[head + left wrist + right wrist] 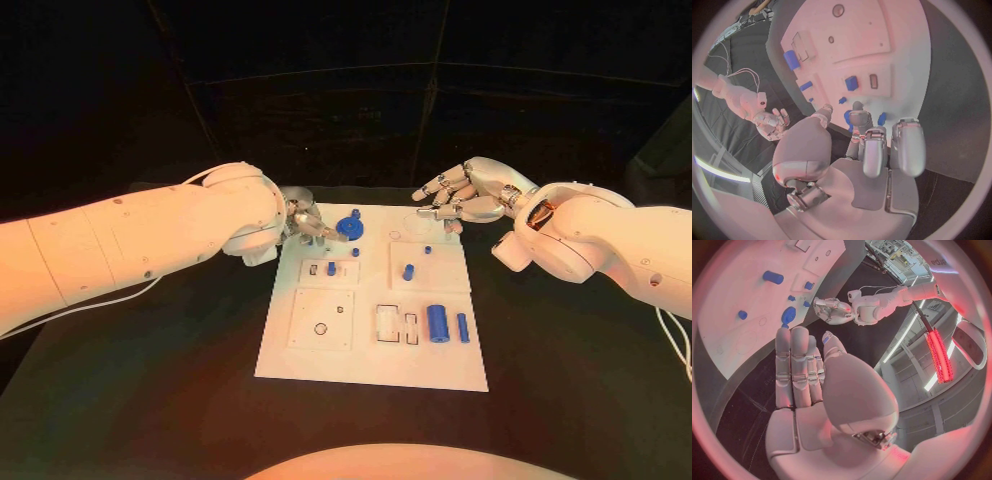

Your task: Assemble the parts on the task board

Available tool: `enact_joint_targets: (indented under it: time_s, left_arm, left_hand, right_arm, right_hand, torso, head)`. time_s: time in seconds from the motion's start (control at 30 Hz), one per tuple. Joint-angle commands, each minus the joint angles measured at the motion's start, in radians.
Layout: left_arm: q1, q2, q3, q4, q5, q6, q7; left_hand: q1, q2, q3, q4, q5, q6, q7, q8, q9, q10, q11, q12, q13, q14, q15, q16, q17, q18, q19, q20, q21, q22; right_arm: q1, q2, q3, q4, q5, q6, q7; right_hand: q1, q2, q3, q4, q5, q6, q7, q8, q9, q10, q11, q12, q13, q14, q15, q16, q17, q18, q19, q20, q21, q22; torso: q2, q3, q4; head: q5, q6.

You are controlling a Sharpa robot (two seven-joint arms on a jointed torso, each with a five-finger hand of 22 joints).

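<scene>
The white task board [375,345] lies mid-table with several blue parts on it. My left hand [306,226] is at the board's far left corner. Its fingertips [858,118] hover above a round blue part [353,222] standing there, and the thumb is close beside them. The part is not pinched. My right hand [464,193] hovers above the far right corner with its fingers apart and nothing in it. A thick blue cylinder [436,321] and a slim one [463,327] lie near the board's right front. Small blue pegs [330,268] [408,271] stand mid-board.
The board's left front carries a square plate with two holes [322,320]. A rectangular slot [389,322] sits beside the cylinders. Black table [144,380] surrounds the board on all sides. A thin cable trails under my left arm [101,298].
</scene>
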State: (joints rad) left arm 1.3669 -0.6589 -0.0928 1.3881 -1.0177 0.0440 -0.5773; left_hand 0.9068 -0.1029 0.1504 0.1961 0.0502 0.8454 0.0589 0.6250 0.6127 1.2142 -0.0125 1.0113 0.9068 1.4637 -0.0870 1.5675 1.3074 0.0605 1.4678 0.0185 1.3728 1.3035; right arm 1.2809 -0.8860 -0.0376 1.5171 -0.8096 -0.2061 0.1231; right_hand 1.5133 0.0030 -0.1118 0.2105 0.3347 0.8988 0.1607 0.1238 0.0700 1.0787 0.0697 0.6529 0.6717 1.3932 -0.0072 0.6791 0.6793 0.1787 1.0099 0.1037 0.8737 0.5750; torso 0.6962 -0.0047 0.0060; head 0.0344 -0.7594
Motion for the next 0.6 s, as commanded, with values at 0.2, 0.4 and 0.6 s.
enact_joint_targets:
  time_s: [0.2,0.4,0.6]
  left_arm:
    - [0.058,0.029,0.028,-0.112,-0.016,0.136,0.006]
    - [0.062,0.075,0.026,-0.222,-0.037,0.179,0.016]
    - [0.038,0.121,0.014,-0.315,-0.042,0.197,0.035]
  left_hand:
    - [0.041,0.015,-0.047,0.010,-0.002,-0.024,0.018,-0.024,-0.019,-0.020,0.015,-0.005,-0.009,0.107,0.022,0.003,0.263,0.002,-0.004,0.019,-0.014,-0.014]
    - [0.059,0.026,-0.066,0.016,-0.002,-0.021,0.019,-0.026,-0.024,-0.023,0.017,-0.001,-0.008,0.107,0.025,0.003,0.263,0.002,-0.003,0.023,-0.014,-0.012]
    - [0.072,0.042,-0.081,0.023,-0.002,-0.011,0.018,-0.022,-0.027,-0.020,0.016,0.008,-0.001,0.107,0.025,0.003,0.263,0.001,-0.001,0.025,-0.011,-0.007]
  right_arm:
    - [0.002,0.005,0.000,-0.007,0.003,0.005,0.009]
    - [0.002,0.010,0.000,-0.010,0.003,0.006,0.009]
    - [0.002,0.015,0.000,-0.014,0.001,0.007,0.010]
  right_hand:
    - [-0.003,0.001,-0.001,0.007,0.004,-0.009,0.002,0.006,0.000,-0.007,0.003,-0.003,-0.002,-0.007,0.003,-0.004,0.001,0.004,0.003,0.001,-0.003,-0.001]
    - [-0.003,0.001,-0.001,0.007,0.004,-0.009,0.002,0.006,0.000,-0.007,0.003,-0.003,-0.002,-0.007,0.003,-0.003,0.001,0.004,0.003,0.001,-0.004,-0.001]
    - [-0.002,0.001,-0.001,0.007,0.004,-0.009,0.002,0.006,0.000,-0.007,0.003,-0.003,-0.002,-0.007,0.003,-0.003,0.002,0.004,0.002,0.001,-0.004,-0.002]
  torso:
    - [0.001,0.0028,-0.0021]
    - [0.006,-0.0014,-0.0038]
    - [0.005,0.0007,-0.0032]
  head:
    - [0.007,0.000]
    - [0.009,0.004]
    - [0.014,0.002]
